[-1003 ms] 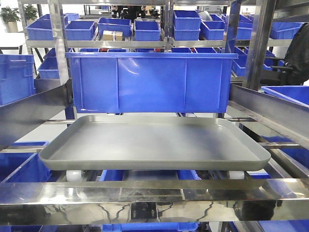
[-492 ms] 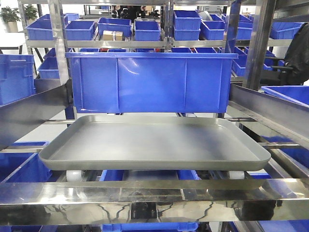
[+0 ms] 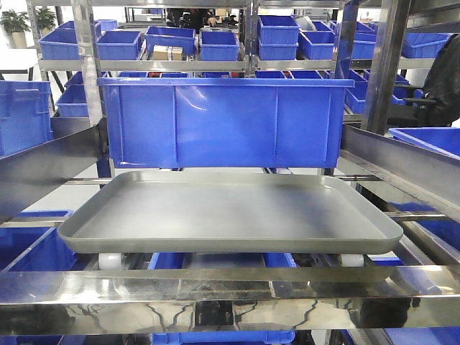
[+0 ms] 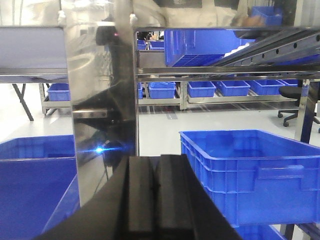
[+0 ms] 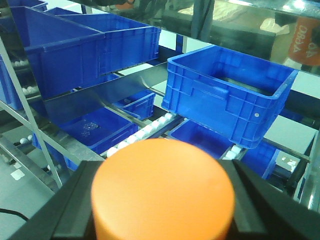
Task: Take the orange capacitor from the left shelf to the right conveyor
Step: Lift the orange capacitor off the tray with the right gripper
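My right gripper [image 5: 162, 200] is shut on the orange capacitor [image 5: 163, 190], whose orange end fills the bottom of the right wrist view between the two black fingers [image 5: 75, 200]. My left gripper [image 4: 155, 190] is shut and empty, its black fingers pressed together in front of a steel post. The left shelf [image 3: 230, 287] shows in the front view with its shallow grey tray [image 3: 230, 241], which holds nothing. No gripper shows in the front view. The right conveyor is out of view.
A large blue bin [image 3: 223, 118] stands behind the tray. Steel rails [image 3: 43, 165] slope on both sides. In the right wrist view a blue bin [image 5: 227, 92] sits on white rollers [image 5: 150, 130]. A blue bin [image 4: 250, 172] stands right of my left gripper.
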